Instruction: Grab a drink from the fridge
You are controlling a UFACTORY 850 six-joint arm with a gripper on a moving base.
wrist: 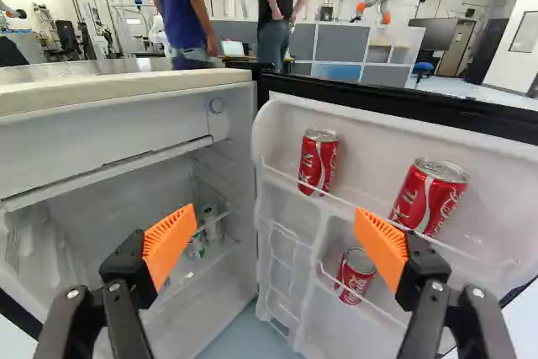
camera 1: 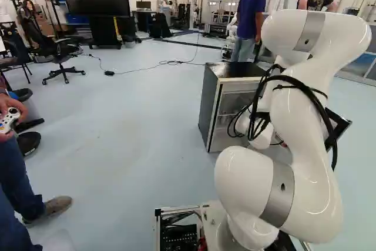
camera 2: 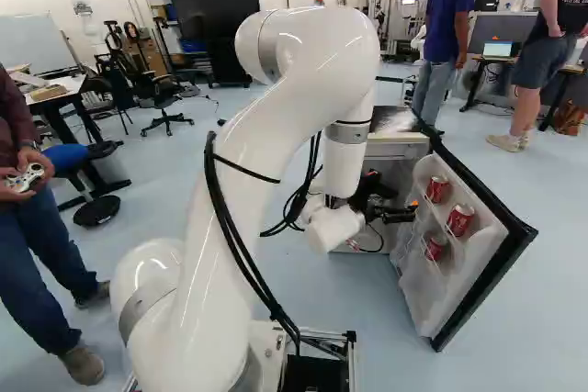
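Left base view: the fridge stands beyond the arm. Right base view: three red cans sit in its open door. Wrist view: the hand is empty and spread; reaching seems the current step, lining up on one can next.

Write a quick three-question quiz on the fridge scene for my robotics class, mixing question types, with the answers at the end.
1. Multiple choice. How many red soda cans show in the open fridge door?
A) one
B) three
C) five

2. True or false. The jaws are shut on one of the cans.

3. Fill the gap. Inside the door, fewer red cans sit at the ______ level than at the other.

Key: 1 B; 2 false, the jaws are open and hold no can; 3 lower.
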